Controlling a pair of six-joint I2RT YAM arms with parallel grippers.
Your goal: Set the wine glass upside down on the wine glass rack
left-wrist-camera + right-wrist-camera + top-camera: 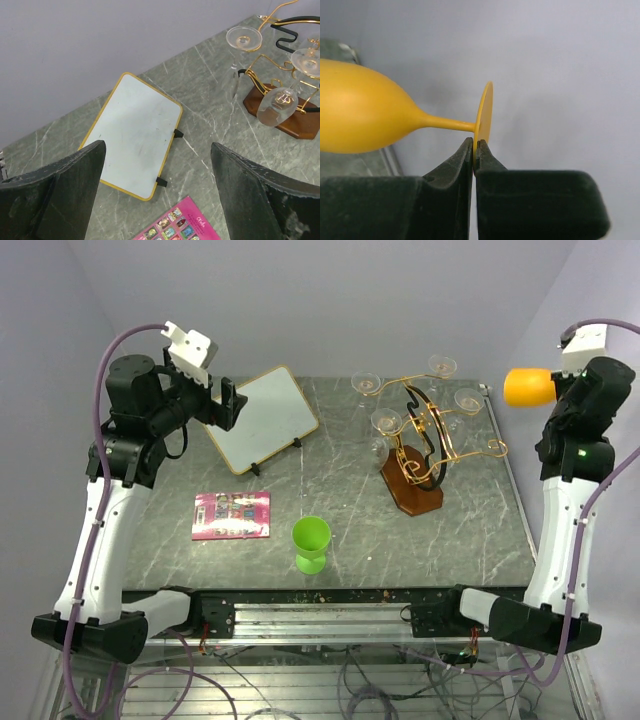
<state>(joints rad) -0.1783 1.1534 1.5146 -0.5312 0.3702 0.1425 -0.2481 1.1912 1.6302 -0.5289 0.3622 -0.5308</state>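
Note:
A yellow wine glass (530, 387) is held on its side, high above the table's right edge and right of the rack. My right gripper (560, 390) is shut on the rim of its round foot; the wrist view shows the bowl (365, 115) pointing left and my gripper (475, 145) pinching the foot. The wine glass rack (425, 440), gold wire arms on a reddish-brown base (295, 125), stands at the back right with several clear glasses (386, 422) hanging upside down. My left gripper (228, 405) is open and empty, raised over the back left (157, 150).
A small whiteboard (262, 418) with a yellow frame lies at the back left, also in the left wrist view (131, 132). A pink card (232, 515) lies front left. A green goblet (311, 543) stands upright near the front middle.

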